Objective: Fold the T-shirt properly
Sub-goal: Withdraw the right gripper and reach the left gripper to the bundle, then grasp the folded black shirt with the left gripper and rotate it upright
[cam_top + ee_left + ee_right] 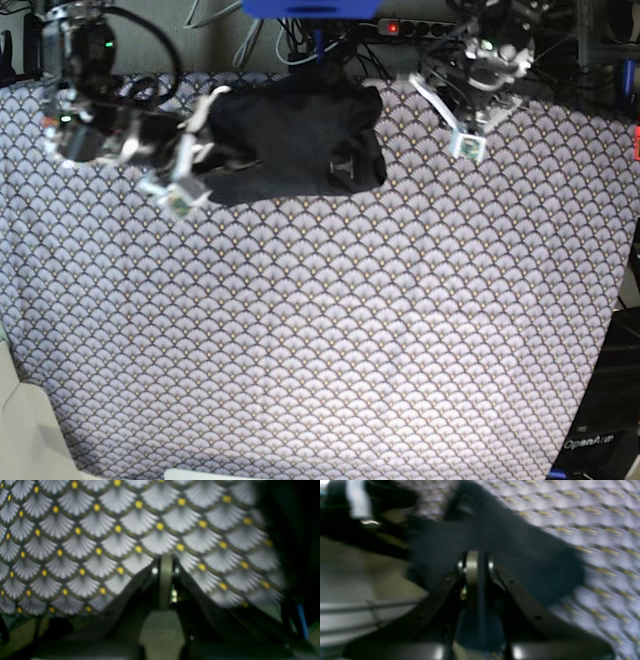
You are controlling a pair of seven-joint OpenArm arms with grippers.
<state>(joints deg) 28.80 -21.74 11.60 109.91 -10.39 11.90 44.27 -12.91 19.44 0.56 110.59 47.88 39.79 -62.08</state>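
The black T-shirt lies bunched at the far middle of the table, with a small pale mark near its right edge. In the right wrist view the T-shirt is a dark fold spreading ahead of my right gripper. That gripper's jaws are closed, with nothing between them. In the base view the right gripper sits at the shirt's left edge. My left gripper is shut on nothing and hovers over the patterned cloth, apart from the shirt.
A grey scallop-patterned cloth with yellow dots covers the whole table. Cables and a power strip run along the far edge. The left arm is at the far right, and the table's left edge shows beside the right gripper.
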